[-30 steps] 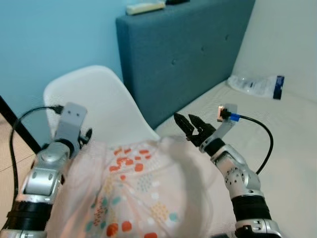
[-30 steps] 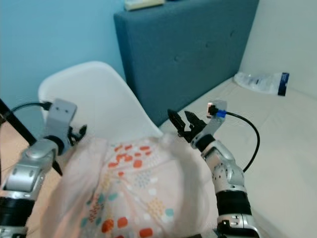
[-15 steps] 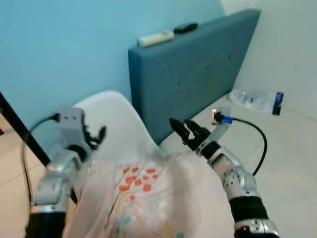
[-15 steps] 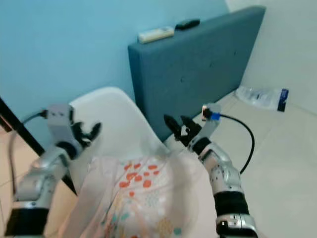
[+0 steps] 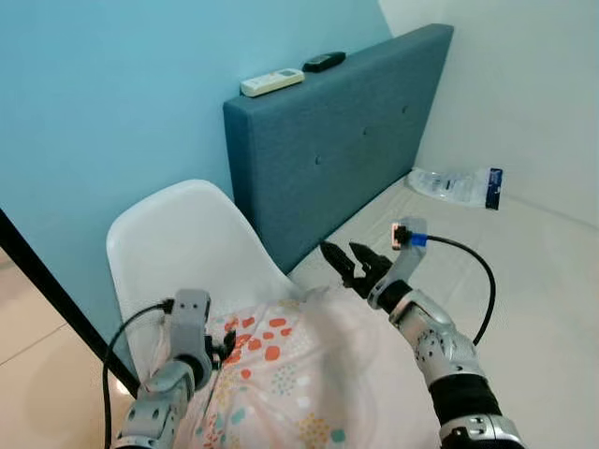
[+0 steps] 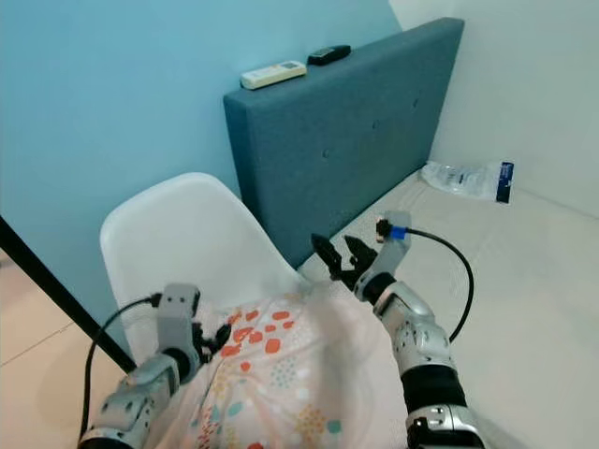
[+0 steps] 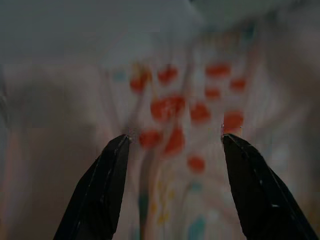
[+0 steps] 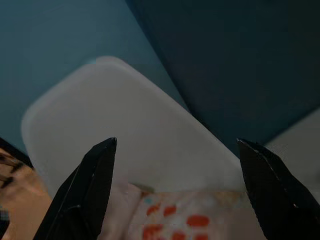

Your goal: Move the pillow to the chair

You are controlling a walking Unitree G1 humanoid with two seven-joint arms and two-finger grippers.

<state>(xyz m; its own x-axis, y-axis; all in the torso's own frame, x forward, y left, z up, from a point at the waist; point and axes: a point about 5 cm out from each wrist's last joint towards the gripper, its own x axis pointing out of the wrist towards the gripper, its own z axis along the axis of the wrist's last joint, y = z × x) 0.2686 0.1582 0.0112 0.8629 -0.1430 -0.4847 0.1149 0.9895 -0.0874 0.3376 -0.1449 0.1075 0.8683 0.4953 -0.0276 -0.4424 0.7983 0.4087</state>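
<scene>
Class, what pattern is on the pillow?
The pillow is pale pink with orange-red, teal and yellow spots; left eye view shows it best.

No text can be read — the plastic packet [image 5: 456,184] bears a dark label, too small to make out.

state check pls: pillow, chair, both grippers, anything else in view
pillow: lying on the chair seat, dotted side up
chair: upright, backrest bare
left gripper: open, fingers at the pillow's left edge
right gripper: open, above the pillow's far edge
remote: flat on top of the headboard
plastic pack: lying on the mattress
</scene>
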